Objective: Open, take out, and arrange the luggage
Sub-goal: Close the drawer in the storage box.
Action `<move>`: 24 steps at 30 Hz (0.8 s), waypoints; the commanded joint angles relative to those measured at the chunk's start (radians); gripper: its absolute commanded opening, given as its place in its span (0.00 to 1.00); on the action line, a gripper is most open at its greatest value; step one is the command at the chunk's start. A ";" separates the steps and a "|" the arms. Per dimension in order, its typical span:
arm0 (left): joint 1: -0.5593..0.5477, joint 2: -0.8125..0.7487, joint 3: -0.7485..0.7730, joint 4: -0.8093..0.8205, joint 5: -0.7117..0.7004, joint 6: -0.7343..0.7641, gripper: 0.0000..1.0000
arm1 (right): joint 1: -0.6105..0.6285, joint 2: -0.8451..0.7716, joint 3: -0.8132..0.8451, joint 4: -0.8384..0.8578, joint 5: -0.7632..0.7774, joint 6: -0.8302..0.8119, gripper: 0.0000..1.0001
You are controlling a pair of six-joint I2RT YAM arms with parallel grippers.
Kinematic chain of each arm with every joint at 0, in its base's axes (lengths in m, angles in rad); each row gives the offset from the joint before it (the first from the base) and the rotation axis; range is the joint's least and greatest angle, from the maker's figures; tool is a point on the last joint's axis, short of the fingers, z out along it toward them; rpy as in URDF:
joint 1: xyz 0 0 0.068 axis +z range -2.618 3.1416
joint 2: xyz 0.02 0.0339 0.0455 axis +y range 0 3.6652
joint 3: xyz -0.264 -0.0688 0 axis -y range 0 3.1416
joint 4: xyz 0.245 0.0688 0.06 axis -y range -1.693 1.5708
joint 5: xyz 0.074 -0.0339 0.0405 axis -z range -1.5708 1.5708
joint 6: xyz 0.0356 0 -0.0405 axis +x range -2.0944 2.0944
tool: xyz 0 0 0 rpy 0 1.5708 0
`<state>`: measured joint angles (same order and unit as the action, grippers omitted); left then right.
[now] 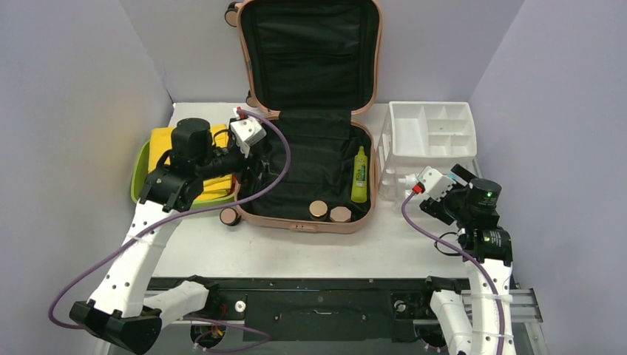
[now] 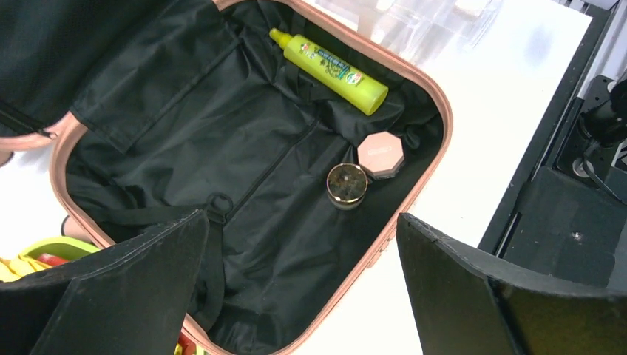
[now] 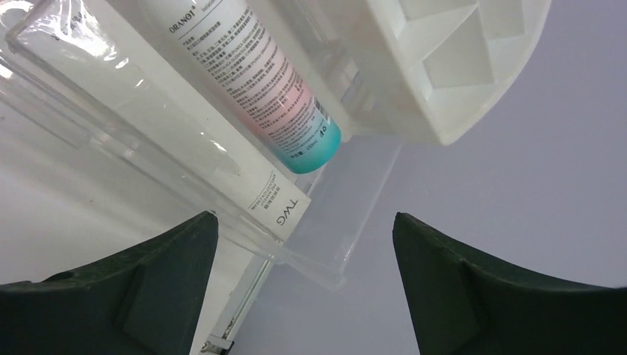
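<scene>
Left end effector: jaws spread wide, empty, over the counter's left half.
Right end effector: jaws apart, empty, near counter's right edge.

luggage left half free, bottle, jars right

The left arm is covering part of the yellow cloth in the green tub. Picture edges are cutting off the top of the suitcase and the end of the white tube.
</scene>
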<state>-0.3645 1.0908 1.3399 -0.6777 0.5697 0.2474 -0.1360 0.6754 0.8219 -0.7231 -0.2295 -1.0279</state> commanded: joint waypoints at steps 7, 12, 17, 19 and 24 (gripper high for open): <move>0.164 0.020 -0.171 0.166 0.111 -0.048 0.96 | 0.009 -0.038 -0.075 -0.027 -0.135 -0.278 0.88; 0.255 -0.028 -0.290 0.311 0.181 -0.128 0.96 | 0.016 -0.077 -0.132 0.094 -0.064 -0.230 0.88; 0.292 -0.066 -0.345 0.385 0.218 -0.165 0.96 | 0.032 -0.111 -0.172 0.248 -0.010 -0.152 0.89; 0.295 -0.066 -0.347 0.382 0.215 -0.162 0.96 | 0.036 -0.111 -0.178 0.286 -0.009 -0.134 0.89; 0.297 -0.052 -0.350 0.374 0.188 -0.155 0.96 | 0.044 -0.086 -0.211 0.420 0.002 -0.107 0.89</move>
<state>-0.0761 1.0431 0.9920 -0.3607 0.7464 0.1036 -0.1028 0.5724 0.6365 -0.5163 -0.2523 -1.1770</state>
